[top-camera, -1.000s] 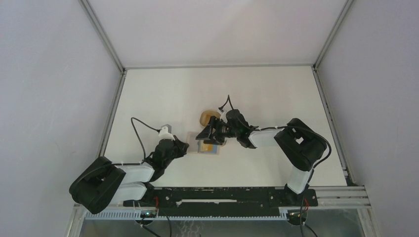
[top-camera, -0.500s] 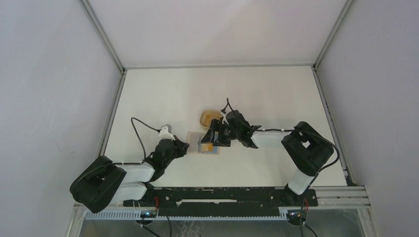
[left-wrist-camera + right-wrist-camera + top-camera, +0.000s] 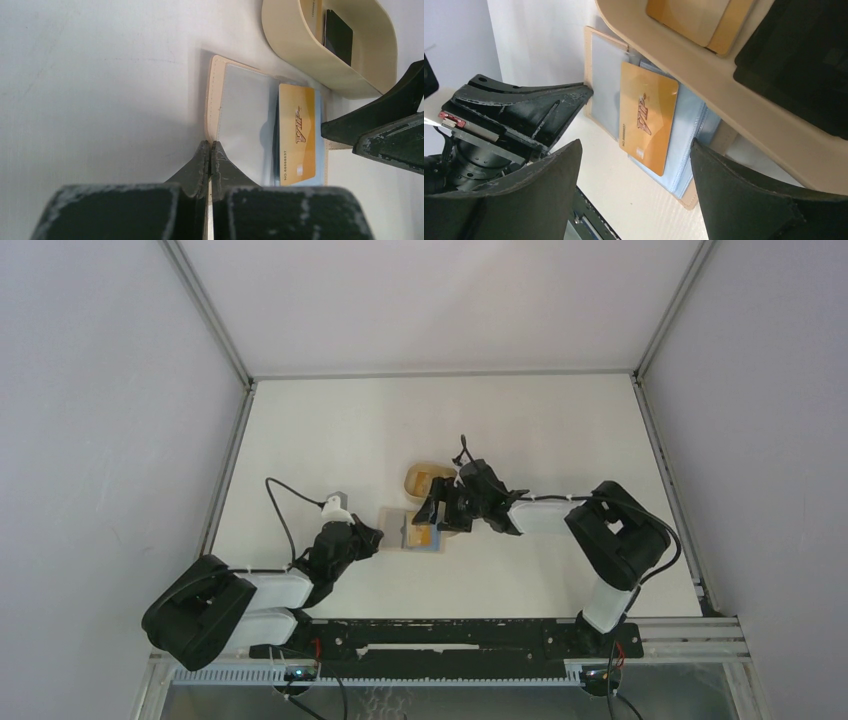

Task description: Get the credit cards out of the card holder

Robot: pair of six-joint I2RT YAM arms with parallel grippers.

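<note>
Gold card (image 3: 297,132) on holder (image 3: 235,115), cards (image 3: 689,20) in tray (image 3: 310,60)

A tan oval tray (image 3: 419,478) rests near the middle of the white table (image 3: 560,430) (aluminium rails (image 3: 440,373) edge it); pale grey panels (image 3: 100,440), possibly fabric, enclose the sides.

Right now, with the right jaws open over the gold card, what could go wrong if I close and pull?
The gold card lies flat on the card holder's clear sleeves, so the right jaws could catch a sleeve and drag the holder.
The left jaws, shut, meet the holder at one edge only; it may pivot.
The tray sits tight beside the holder and could get knocked.
</note>
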